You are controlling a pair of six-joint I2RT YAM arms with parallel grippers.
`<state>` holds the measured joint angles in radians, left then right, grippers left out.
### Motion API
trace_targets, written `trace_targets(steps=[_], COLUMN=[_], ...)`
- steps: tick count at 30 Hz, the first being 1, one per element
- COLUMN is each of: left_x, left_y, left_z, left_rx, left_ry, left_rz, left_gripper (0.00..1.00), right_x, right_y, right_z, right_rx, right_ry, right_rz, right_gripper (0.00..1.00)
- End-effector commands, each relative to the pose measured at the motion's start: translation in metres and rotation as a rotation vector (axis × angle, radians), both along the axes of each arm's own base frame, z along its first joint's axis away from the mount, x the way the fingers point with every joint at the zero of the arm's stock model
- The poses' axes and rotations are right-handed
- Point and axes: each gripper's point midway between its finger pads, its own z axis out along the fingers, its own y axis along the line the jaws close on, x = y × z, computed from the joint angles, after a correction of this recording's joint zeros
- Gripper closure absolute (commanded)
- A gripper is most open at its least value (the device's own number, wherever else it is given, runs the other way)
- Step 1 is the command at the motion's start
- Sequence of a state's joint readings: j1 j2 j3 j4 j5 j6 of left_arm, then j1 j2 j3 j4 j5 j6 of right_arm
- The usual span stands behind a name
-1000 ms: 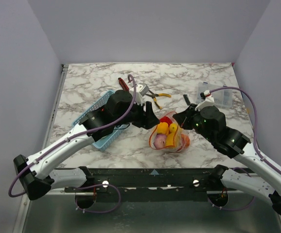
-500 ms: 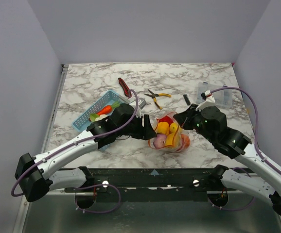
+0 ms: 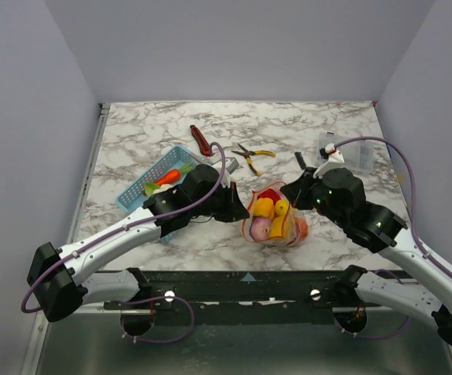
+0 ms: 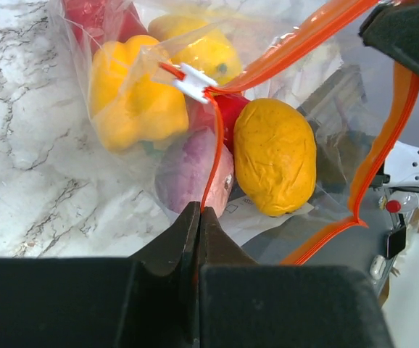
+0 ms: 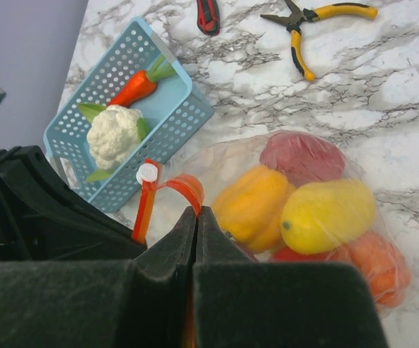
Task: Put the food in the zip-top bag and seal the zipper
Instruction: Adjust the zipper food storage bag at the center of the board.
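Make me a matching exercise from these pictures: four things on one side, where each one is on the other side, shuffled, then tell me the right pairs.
Things:
1. cauliflower
2. pliers
3. yellow lemon
4. left gripper

Places:
A. inside the zip-top bag
B. shut on the zipper
C. in the blue basket
D. lying on the bare table

Pairs: 1-C, 2-D, 3-A, 4-B

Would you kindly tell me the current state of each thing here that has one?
zip-top bag: mouth open, food inside
zipper: unsealed, pinched at two places
left gripper: shut on zipper
right gripper: shut on zipper
pliers: handles spread
basket: holding carrot and cauliflower
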<state>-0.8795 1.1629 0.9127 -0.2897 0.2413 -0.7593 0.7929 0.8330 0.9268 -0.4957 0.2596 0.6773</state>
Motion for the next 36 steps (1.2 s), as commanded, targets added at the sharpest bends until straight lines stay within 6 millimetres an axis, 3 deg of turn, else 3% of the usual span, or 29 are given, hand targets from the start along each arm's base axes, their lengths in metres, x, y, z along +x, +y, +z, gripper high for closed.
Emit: trace_targets(steps=[1,9,14,19,24,30,34,36], left_x=[0.004,0.014,0.008,0.001,-0.001,0.019,0.02,0.019], left_y=[0.0,0.015,0.016,0.023,0.025,0.024,0.028,0.035], left_z=[0.029,0.068,0.085,0.078,0.066,0.06,0.053,0.054], left_rx=[0.006,0.081,0.081,0.09,0.027,-0.133,-0.224,-0.261], left_ry=[-0.059,-0.14,-0.156,-0.161,-0.139,-0.019,0.008,0.0], left_rz=[-0.006,0.019,-0.073,-0.162,-0.231,-0.068,0.036,0.09], left_gripper=[1.0,1.0,1.0,1.0,1.0,1.0,1.0,0.87], right_x=[-0.007,-0.028,-0.05,-0.056,-0.053,-0.052,-0.049,-0.046], right_y=[0.005,0.032,0.072,0.091,0.101,0.112,0.115,0.114], right_z=[0.011,0.015,0.028,0.033,0.006,-0.013,-0.023,-0.025], right_rx=[-0.041,0.002,0.202,0.31,0.272,0.298,0.308,0.319], right_ry=[-0.017,0.027,0.075,0.083,0.146,0.17,0.188,0.189], right_rz=[0.084,0.267,0.443,0.521,0.545,0.566,0.547,0.529], right_gripper=[1.0,1.0,1.0,0.99,0.98,1.0,1.0,1.0])
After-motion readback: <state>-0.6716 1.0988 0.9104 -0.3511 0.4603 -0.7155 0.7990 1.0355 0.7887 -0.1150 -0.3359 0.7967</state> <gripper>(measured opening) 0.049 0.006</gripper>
